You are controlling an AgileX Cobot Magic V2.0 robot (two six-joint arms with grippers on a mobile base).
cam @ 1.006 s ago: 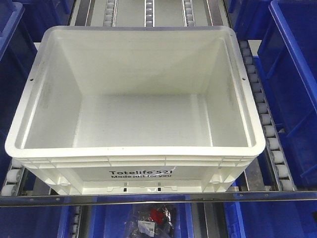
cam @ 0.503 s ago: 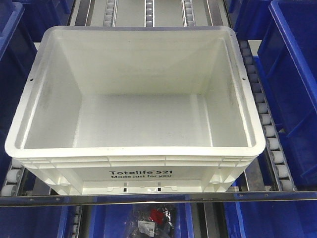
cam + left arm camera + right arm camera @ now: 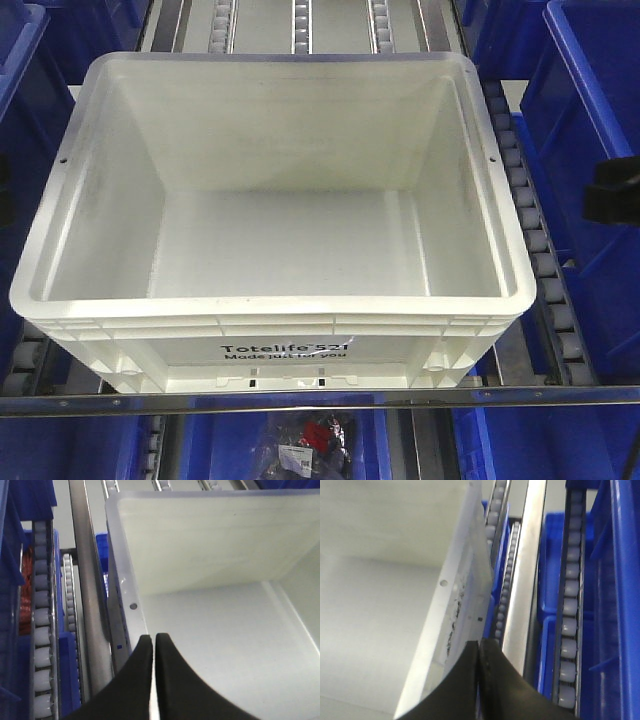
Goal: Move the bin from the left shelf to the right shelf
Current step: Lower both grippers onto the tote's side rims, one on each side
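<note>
While both claws hang at its flanks, bin (image 3: 290,250): white tote, empty, sitting square on the roller tracks (image 3: 545,285), printed side (image 3: 285,350) right up at the front rail (image 3: 320,397), blue bins (image 3: 590,110) either side.
Left claw (image 3: 153,638): fingers pressed together with only a hairline between them, nothing held. The tips are poised over the bin's left rim, and a small hole (image 3: 133,606) in that rim lies just beyond them.
Right claw (image 3: 479,643): same story, closed up tight and empty-handed. The tips are over the outer edge of the right rim, with the matching hole (image 3: 443,583) just ahead.
Which way the bin lies: inward from both, to the right of the left claw and to the left of the right claw. It's bracketed.
Long axis: runs side to side across the shelf front, so each claw faces a short end wall.
Nearer arm: too close to call; the front view shows both level with the middle of their end walls.
Step in hand: lining up for a two-arm grip, I'd say; the tote is flat on the rollers, with no lift begun.
Next move calls for: probably both claws catching that thick rim together. If one side leads, the tote could skew on the rollers.
</note>
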